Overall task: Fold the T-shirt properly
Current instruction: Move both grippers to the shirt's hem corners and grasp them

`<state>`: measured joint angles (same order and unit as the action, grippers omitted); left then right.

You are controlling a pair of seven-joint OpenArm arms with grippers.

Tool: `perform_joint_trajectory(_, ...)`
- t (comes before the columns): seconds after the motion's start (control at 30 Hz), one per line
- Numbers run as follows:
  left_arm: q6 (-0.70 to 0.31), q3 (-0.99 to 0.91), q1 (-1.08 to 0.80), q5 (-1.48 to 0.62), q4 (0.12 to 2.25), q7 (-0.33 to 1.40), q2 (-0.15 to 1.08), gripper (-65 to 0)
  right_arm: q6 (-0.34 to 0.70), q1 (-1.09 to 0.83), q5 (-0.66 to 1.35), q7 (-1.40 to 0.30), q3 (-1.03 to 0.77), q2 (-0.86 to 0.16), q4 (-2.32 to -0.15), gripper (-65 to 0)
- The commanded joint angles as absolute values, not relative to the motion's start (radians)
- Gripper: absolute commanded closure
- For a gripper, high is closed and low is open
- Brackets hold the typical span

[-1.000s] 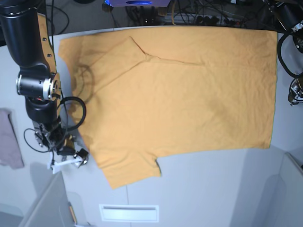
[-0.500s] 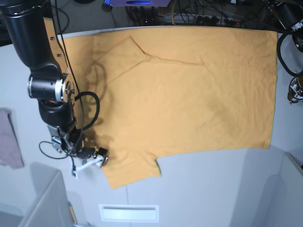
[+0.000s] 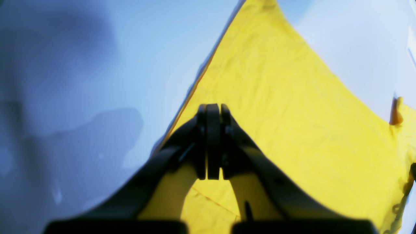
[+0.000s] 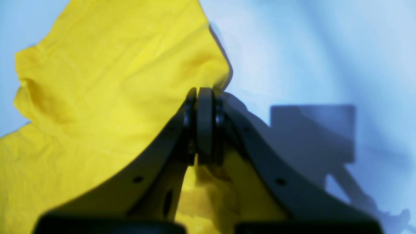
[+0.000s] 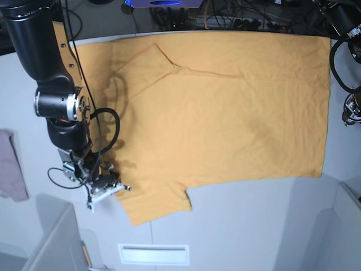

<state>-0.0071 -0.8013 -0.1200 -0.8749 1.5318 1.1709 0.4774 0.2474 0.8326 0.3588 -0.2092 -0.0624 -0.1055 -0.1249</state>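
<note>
The orange-yellow T-shirt point(image 5: 225, 113) lies spread flat on the white table point(image 5: 254, 220), hem to the right, one sleeve toward the front. My right gripper point(image 5: 118, 188) is at that front sleeve's left edge. In the right wrist view its jaws point(image 4: 204, 97) are shut, pinching the edge of the T-shirt point(image 4: 97, 81), with cloth bunched beneath the fingers. In the left wrist view my left gripper point(image 3: 213, 110) is shut with nothing in it, hovering over the T-shirt point(image 3: 292, 113) near its straight edge. Only part of the left arm point(image 5: 351, 107) shows in the base view.
A small pinkish cloth point(image 5: 11, 166) lies at the table's left edge. Cables and gear point(image 5: 237, 20) crowd the back. A white slot plate point(image 5: 153, 254) sits at the front, with grey bin walls at the front left point(image 5: 51, 243) and front right point(image 5: 338, 231).
The right arm moved rightward from beside the table onto the front sleeve's edge, and its jaws went from open to shut there. The shirt and left arm stayed still.
</note>
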Motion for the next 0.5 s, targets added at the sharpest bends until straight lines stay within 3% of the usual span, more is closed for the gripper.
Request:
perform_joint_trajectory(0.0,-0.01,-0.806,-0.102,-0.886,1.526,1.158,0.506,0.0,0.254,0.872,0.366,-0.189,-0.068,-0.108,-0.14,0.0)
perform_joint_trajectory(0.07,-0.01,-0.806,-0.048,-0.877,1.469,1.158,0.527,0.0,0.249,0.872,0.366,-0.189,-0.068,-0.108,-0.14,0.0)
perform_joint_trajectory(0.1,-0.01,-0.806,-0.018,-0.849,1.426,1.158,0.532,-6.4,0.231,0.872,0.366,-0.189,-0.068,-0.108,-0.14,0.0)
perform_joint_trajectory(0.2,-0.013,-0.806,0.111,-0.704,1.308,1.156,0.538,-34.7,0.179,0.872,0.366,-0.188,-0.064,-0.108,-0.14,0.0)
perform_joint_trajectory(0.3,-0.018,-0.76,0.266,-0.524,1.182,1.148,0.532,-54.1,0.174,0.874,0.366,-0.185,-0.064,-0.108,-0.142,0.0)
perform_joint_trajectory(0.37,-0.048,-0.648,0.349,-0.427,1.098,1.084,0.535,-59.7,0.174,0.874,0.366,-0.185,-0.064,-0.108,-0.142,0.0)
perform_joint_trajectory(0.47,-0.116,-0.483,0.453,-0.318,0.926,0.941,0.536,-60.6,0.174,0.871,0.366,-0.189,-0.064,-0.108,-0.179,0.0)
